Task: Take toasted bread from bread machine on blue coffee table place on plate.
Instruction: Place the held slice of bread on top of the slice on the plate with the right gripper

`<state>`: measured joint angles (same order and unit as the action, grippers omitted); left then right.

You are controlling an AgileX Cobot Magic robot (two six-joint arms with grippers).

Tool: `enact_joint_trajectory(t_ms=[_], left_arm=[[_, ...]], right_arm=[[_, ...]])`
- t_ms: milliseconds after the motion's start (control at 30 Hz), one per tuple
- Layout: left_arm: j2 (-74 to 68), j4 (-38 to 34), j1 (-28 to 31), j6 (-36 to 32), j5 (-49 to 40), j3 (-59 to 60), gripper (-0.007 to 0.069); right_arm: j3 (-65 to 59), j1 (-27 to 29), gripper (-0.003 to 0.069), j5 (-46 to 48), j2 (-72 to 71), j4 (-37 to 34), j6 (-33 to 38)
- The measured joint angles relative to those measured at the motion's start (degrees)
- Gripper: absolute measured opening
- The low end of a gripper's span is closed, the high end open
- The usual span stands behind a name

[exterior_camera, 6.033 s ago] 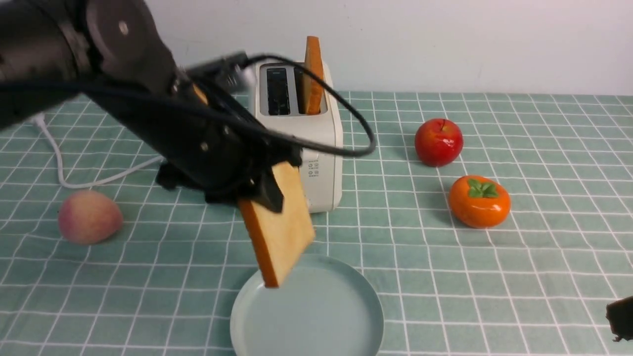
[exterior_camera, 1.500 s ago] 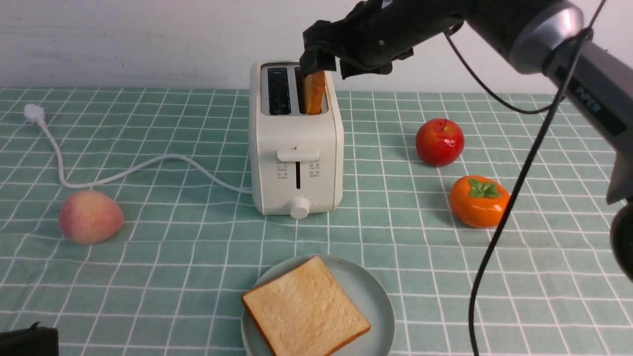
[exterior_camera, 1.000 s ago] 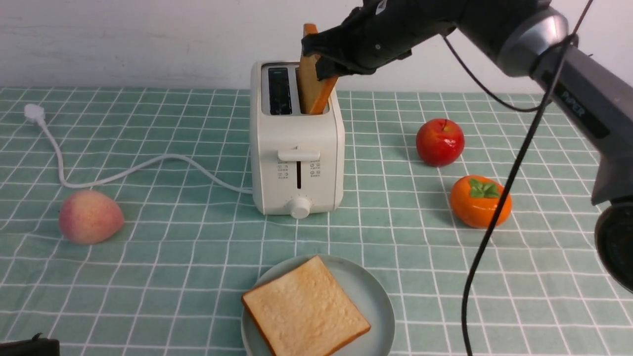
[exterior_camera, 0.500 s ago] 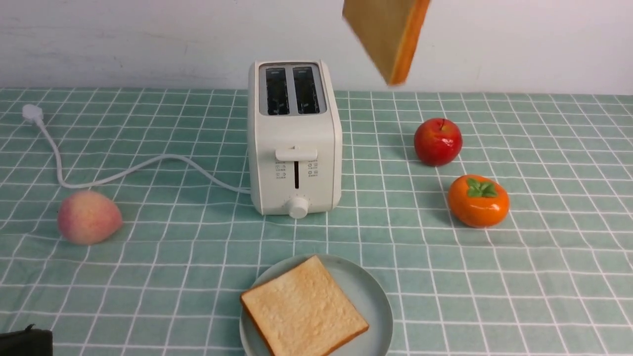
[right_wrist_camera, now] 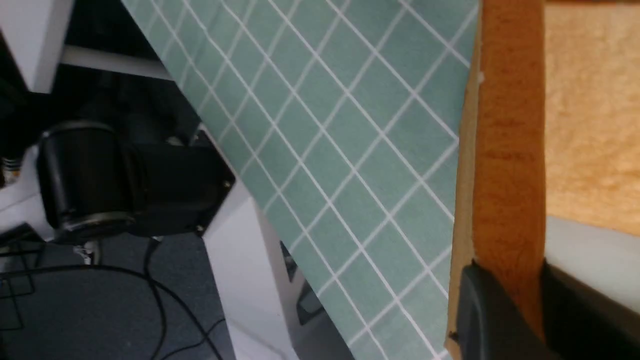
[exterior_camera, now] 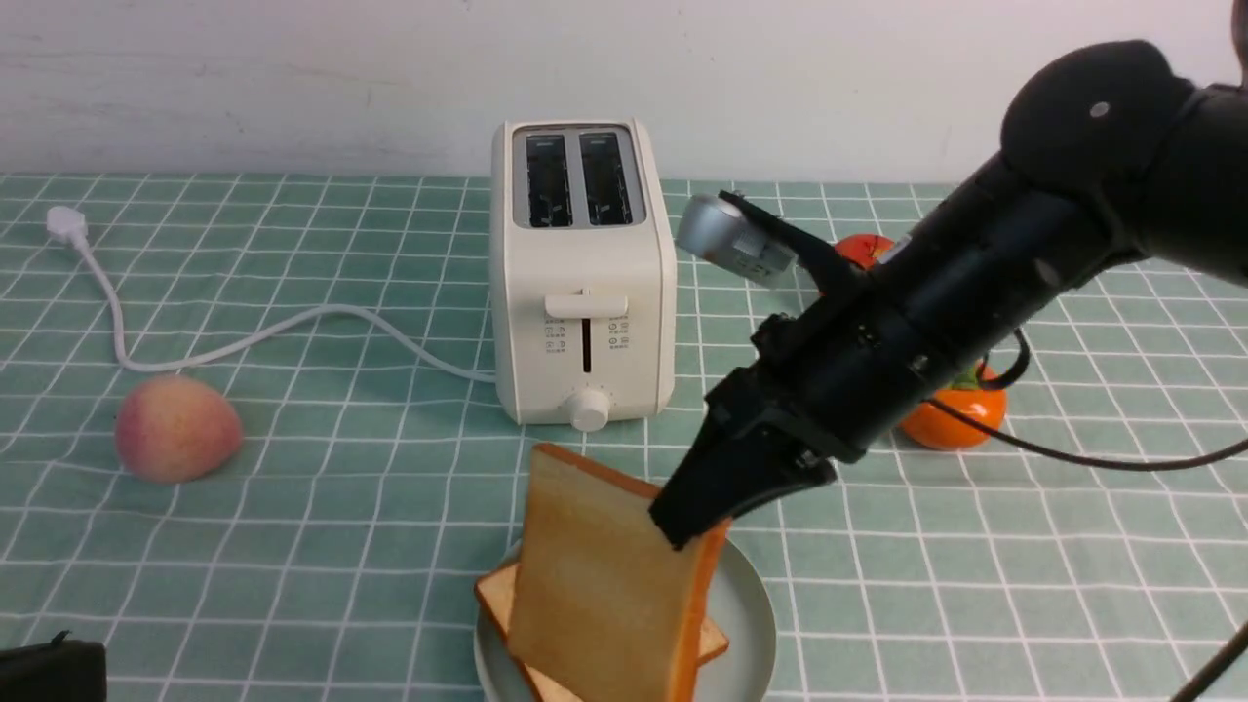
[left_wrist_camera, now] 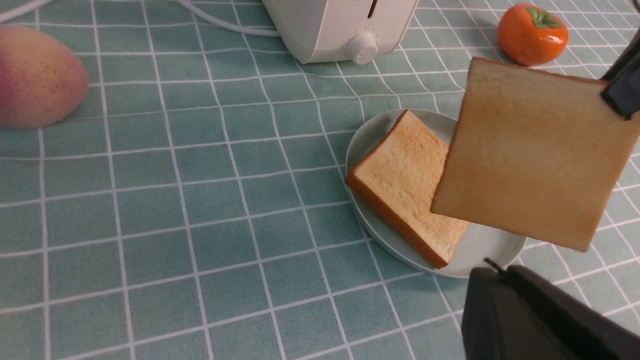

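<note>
**Item 1.** left gripper. Lower left corner of the front view, at the near table edge. Jaws closed, nothing in them.

**Item 2.** plate. Bottom centre, resting on the blue coffee table. It carries 1 piece of toasted bread, the flat slice, lying face up toward the plate's left side.

**Item 3.** held slice. Bottom centre, in the air over the plate, steeply tilted and overlapping the flat slice. Its lower edge runs off the bottom of the frame. Whether it touches the flat slice cannot be told.

**Item 4.** right gripper. Centre of frame, reaching down from the upper right. Jaws clamped across the crust at the held slice's upper right corner.

**Item 5.** peach, left middle. persimmon, right middle, partly hidden by the right arm. Both lie well apart from the plate.

**Item 6.** bread machine. Upper centre, behind the plate. Both of its 2 slots are empty. Its cord trails left to a loose plug at upper left.

**Item 7.** apple. Upper right of centre, mostly hidden by the arm.

**Step in hand:** judged to be the placing of the 2nd slice, with extraction finished.

**Next move calls for:** lowering the slice and tipping it toward flat, so that it settles on the flat slice or on the bare right part of the plate. Only then should the jaws part. A release at this tilt could let the slice topple past the rim.
</note>
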<state>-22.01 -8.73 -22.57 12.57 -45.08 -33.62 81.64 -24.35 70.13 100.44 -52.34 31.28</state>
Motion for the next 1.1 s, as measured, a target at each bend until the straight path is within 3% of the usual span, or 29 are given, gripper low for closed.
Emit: enact_joint_trajectory(t_ms=[500,667,900,1000,1100], left_arm=[[0.00,-2.08,0.00,0.00,-1.77,0.00,-0.0014],[0.00,-2.17,0.00,0.00,-1.89,0.04,-0.0014],[0.00,-2.09,0.00,0.00,-1.90,0.04,-0.0014],[0.00,-1.49,0.00,0.00,-1.95,0.04,-0.0014],[0.00,-1.00,0.00,0.00,-1.95,0.04,-0.0014]], right_arm=[[-0.05,0.00,0.0111,-2.27,7.38,-1.41,0.35],[-0.05,0.00,0.0186,-5.53,7.40,5.93,-2.59],[3.25,0.00,0.0421,-9.22,6.84,21.52,-10.41],[7.96,0.00,0.0458,-6.40,4.48,30.60,-17.92],[11.43,0.00,0.0445,-2.80,1.84,37.16,-23.86]])
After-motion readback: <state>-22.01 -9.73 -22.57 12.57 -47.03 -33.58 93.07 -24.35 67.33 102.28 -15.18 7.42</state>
